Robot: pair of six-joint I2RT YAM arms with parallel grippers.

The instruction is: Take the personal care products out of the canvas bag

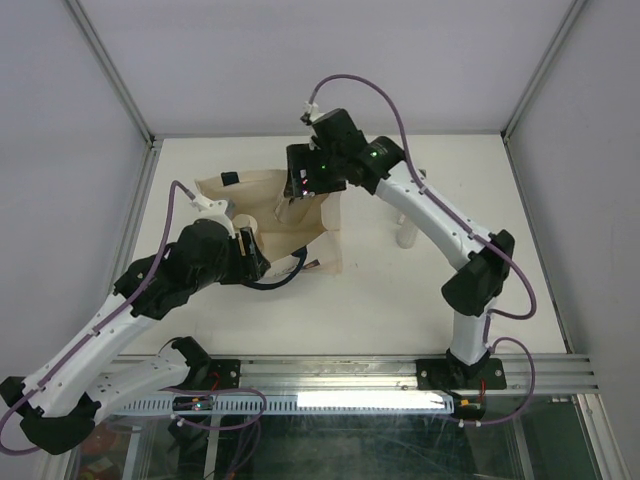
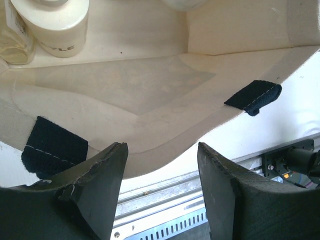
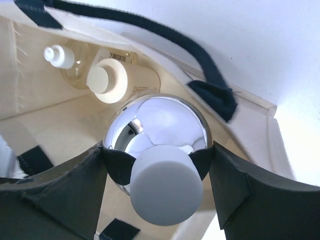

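The beige canvas bag (image 1: 262,205) lies open on the table left of centre, with navy handles (image 3: 200,65). My right gripper (image 3: 159,149) is inside the bag's mouth (image 1: 300,185), shut on the silver-topped bottle (image 3: 155,122) by its domed top, below its pale round cap (image 3: 167,186). The cream cylindrical bottle (image 3: 112,80) and the clear amber-liquid bottle (image 3: 67,62) lie deeper in the bag; both also show in the left wrist view, cream (image 2: 55,25) and amber (image 2: 15,42). My left gripper (image 2: 162,167) is open and empty at the bag's near rim (image 1: 252,258).
A small pale bottle (image 1: 405,236) stands on the table to the right of the bag, partly hidden behind the right arm. Grey walls enclose the table on three sides. The metal rail (image 1: 350,372) runs along the near edge.
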